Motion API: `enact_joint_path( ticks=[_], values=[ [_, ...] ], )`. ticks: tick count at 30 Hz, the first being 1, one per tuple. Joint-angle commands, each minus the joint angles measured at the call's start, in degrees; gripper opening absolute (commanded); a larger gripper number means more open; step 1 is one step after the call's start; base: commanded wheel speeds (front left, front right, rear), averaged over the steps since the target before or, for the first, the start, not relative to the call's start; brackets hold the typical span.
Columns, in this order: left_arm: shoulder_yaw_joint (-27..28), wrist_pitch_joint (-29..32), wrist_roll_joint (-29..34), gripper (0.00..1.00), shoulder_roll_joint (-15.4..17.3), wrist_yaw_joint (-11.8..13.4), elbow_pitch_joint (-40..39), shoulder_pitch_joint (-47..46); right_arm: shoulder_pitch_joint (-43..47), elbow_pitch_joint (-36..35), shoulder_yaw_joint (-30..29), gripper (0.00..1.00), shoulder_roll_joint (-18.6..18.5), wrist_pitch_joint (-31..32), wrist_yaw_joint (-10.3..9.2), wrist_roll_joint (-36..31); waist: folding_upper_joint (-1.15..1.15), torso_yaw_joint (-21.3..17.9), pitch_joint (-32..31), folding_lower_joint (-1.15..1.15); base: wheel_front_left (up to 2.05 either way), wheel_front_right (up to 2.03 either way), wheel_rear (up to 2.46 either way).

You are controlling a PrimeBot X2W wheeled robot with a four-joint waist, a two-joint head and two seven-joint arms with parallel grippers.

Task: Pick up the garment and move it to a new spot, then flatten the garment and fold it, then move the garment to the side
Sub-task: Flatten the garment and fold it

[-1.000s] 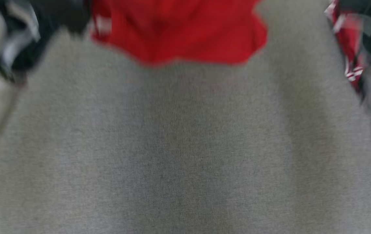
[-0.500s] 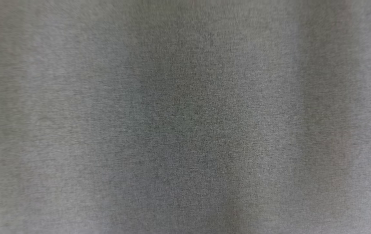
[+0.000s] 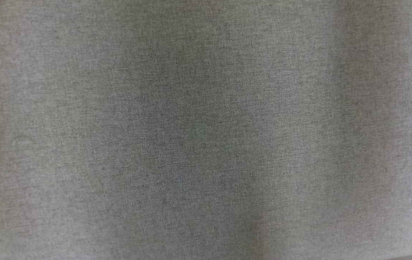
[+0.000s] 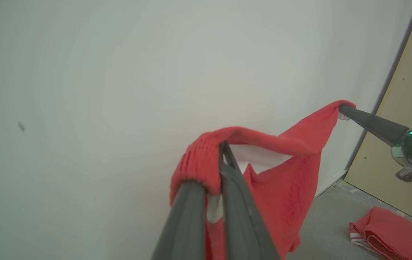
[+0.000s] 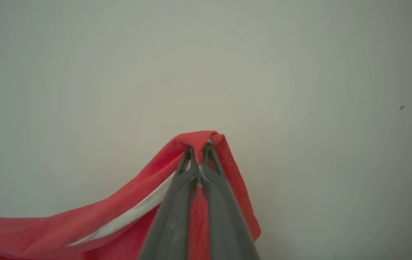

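A second ago your head view was catching the red garment (image 4: 292, 187) at its top edge, with dark gripper parts blurring in both upper corners. Now the head camera is looking at the grey woven surface (image 3: 206, 130), which is a camera shift, not a move of the things.

Left wrist view: your left gripper (image 4: 224, 146) is clamping its two fingers together on a bunched, ribbed edge of the garment and holding it up in the air in front of a pale wall (image 4: 119, 90). The cloth is stretching across to your right gripper (image 4: 341, 108), which is pinching another corner at the right. Between the two grips the rest is hanging down, with a white inner patch showing. At the lower right a folded red cloth (image 4: 390, 234) with white stripes is lying on the grey surface, near a tan panel (image 4: 408, 162).

Right wrist view: your right gripper's fingers are pressing together on a fold of the garment. Red fabric is draping over the tips and trailing off to the lower left, with a white band showing along it. The pale wall is sitting behind.
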Motion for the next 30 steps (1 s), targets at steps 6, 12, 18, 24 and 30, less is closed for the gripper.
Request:
enact_joint_path(
  ticks=[6,12,18,24,30],
  values=[
    [-5.29,-4.45,-2.39,0.0,3.27,0.11,-3.02,5.97,7.71,-2.14,4.54,0.0,-0.85,-0.04,0.16,3.87,-0.01,0.09,-3.35,-0.01,0.0,0.0,0.0],
    [-7.16,-7.64,-3.9,0.0,6.86,0.11,-8.58,17.42,21.62,-8.99,9.25,0.0,-2.43,0.81,0.15,10.5,-0.01,0.2,-8.9,-0.01,0.0,0.0,0.0],
    [-3.41,-8.2,-2.61,0.0,9.28,1.64,-14.83,30.63,36.2,-17.39,12.06,0.0,-4.44,1.28,0.15,15.81,-0.01,-0.23,-13.79,-0.01,0.0,0.0,0.0],
    [3.87,-8.19,3.46,0.0,9.19,6.18,-24.65,51.63,55.35,-27.6,11.79,0.0,-7.52,1.73,0.16,20.99,-0.01,0.42,-19.49,-0.01,0.0,0.0,0.0],
    [7.48,-8.14,9.91,0.0,7.62,9.09,-31.97,70.13,73.23,-35.04,10.31,0.0,-8.3,2.81,0.16,22.47,-0.01,0.63,-23.66,-0.01,0.0,0.0,0.0]
  ],
)
